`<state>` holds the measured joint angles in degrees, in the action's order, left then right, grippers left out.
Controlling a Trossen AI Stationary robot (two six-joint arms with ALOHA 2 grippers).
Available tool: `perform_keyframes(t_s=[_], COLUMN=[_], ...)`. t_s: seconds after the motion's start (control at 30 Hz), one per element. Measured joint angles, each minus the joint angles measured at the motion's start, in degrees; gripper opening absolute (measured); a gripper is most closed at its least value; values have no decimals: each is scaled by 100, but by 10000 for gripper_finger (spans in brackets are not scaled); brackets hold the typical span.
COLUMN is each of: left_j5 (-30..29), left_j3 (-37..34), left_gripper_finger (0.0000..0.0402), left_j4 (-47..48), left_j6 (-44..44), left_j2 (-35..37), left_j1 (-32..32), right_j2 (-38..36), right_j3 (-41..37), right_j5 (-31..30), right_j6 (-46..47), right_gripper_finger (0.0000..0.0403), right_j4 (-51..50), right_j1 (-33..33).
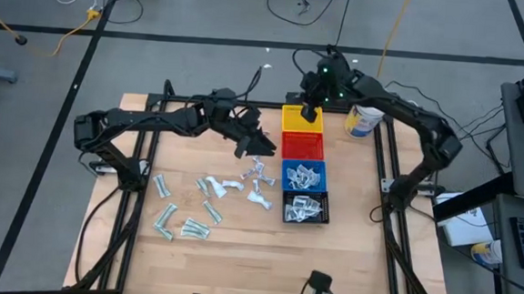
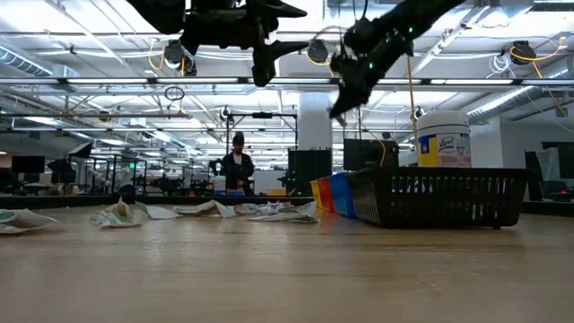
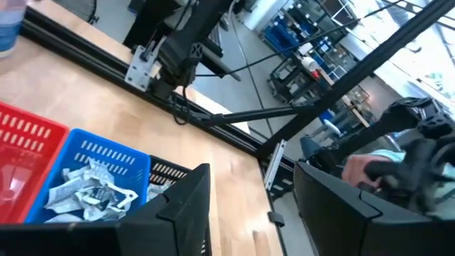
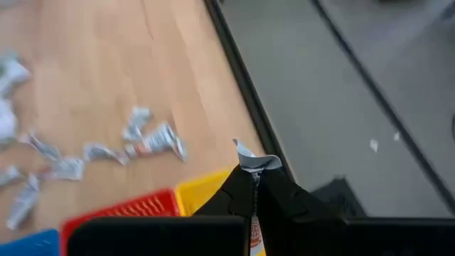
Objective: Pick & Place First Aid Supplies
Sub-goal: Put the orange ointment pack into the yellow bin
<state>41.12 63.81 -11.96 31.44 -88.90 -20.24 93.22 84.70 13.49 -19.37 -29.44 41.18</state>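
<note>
Several small first aid packets (image 1: 206,204) lie scattered on the wooden table, left of a row of bins. The row runs yellow (image 1: 303,120), red (image 1: 303,147), blue (image 1: 304,177) and black (image 1: 305,207); the blue and black bins hold packets. My right gripper (image 1: 309,110) hangs over the yellow bin's far end, shut on a small white packet (image 4: 250,158). My left gripper (image 1: 246,146) hovers above the table just left of the red bin. It is open, with nothing between its fingers (image 3: 186,206). My right gripper pinches the small white packet between its two fingertips; only a crumpled edge (image 4: 249,155) sticks out past them. The fingers slant downward. The packet is lifted clear, above the yellow bin (image 4: 207,190).
A big white jar with a yellow label (image 1: 364,121) stands on the table right of the yellow bin. Black frame rails (image 1: 390,173) run along the table's left and right sides. A person (image 2: 238,166) stands in the room far behind the table.
</note>
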Motion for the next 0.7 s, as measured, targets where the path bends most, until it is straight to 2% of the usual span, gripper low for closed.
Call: perform_keyframes(t_s=[0.2, 0.43, 0.57, 0.7], left_j5=[-4, -6, -2, -4], left_j3=[0, 0, 0, 0], left_gripper_finger=[209, 209, 209, 209], left_j4=[50, 362, 502, 518], left_j6=[-24, 87, 71, 74], left_j2=[0, 0, 0, 0], left_j1=[-41, -41, -36, -39], right_j2=[681, 1331, 1424, 1417], right_j3=[-137, -137, -137, -137], right_j5=[-83, -775, -915, -898], right_j6=[-415, -833, -899, -893], right_gripper_finger=[0, 3, 32, 87], right_j4=[-74, -32, 61, 202], right_j1=[65, -14, -60, -51])
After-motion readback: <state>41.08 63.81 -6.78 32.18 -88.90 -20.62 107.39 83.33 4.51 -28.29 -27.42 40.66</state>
